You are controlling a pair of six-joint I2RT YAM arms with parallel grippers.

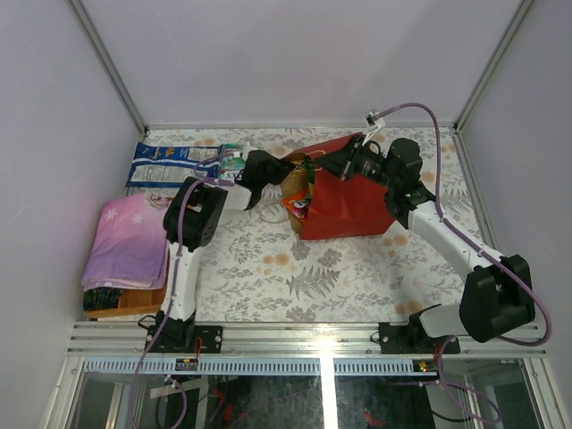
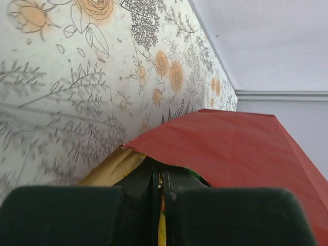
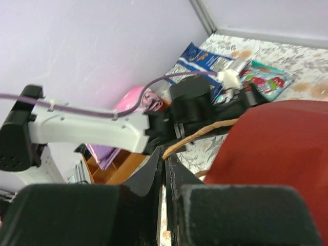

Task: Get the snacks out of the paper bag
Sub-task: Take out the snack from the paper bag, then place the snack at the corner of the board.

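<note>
At the far left a pink cloth is lying folded over a wooden tray, covering all of it but the near edge and right side. Something dark at the tray's left corner is too dim to name. Behind the cloth, blue-and-white packs are lying flat on the flowered table. A teal pouch is sitting just beside them, partly covered by the left arm's wrist. The left gripper is poking sideways into the mouth of the paper bag, which is lying on its side near the table's middle with its mouth facing left. In the left wrist view the fingers are pressing together with only a hairline gap between them. A sliver of yellow and orange is showing in that gap, but the bag's red flap and the fingers themselves are hiding the tips, so I cannot tell whether a packet is pinched. The snacks inside are showing only as a crush of green, yellow and orange at the mouth, with most of each packet hidden by the bag. Farther right, the right gripper is sitting at the bag's upper edge with its jaws closed. From the right wrist camera the twine handle is running out from between the tips, so the gripper is pinching that cord, though the dark fingers are hiding the pinch point itself.
</note>
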